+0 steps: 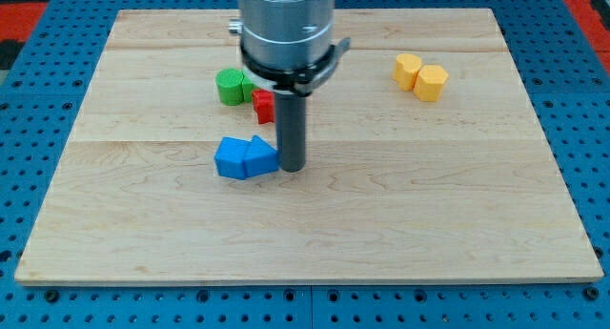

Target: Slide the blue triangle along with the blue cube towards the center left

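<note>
My tip (pixel 293 168), the end of a smooth dark rod with no jaws to open or close, touches the view's right side of the glossy blue triangular block (pixel 258 156). The glossy blue cube (pixel 231 158) sits touching that triangle's left side in the view on the pale wooden board (pixel 429 205).

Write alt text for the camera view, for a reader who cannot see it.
A dark rod's tip rests against the right side of a blue triangle that touches a blue cube on its left, near the middle of a wooden board. Above them sit a green cylinder and a red block; two yellow blocks lie at upper right.
</note>
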### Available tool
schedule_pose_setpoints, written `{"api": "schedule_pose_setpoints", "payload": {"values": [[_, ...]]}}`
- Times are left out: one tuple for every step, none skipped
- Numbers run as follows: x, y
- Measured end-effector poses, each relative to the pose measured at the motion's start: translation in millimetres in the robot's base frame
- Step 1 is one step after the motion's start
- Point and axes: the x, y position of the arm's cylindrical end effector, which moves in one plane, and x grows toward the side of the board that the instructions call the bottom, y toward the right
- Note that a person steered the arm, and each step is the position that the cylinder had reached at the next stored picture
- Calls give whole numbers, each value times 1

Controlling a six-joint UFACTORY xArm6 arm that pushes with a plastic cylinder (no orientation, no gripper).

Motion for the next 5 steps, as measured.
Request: {"api": "schedule_pose_setpoints", "payload": {"values": [[0, -45], [0, -88], [0, -130], [0, -160], [0, -187]]}}
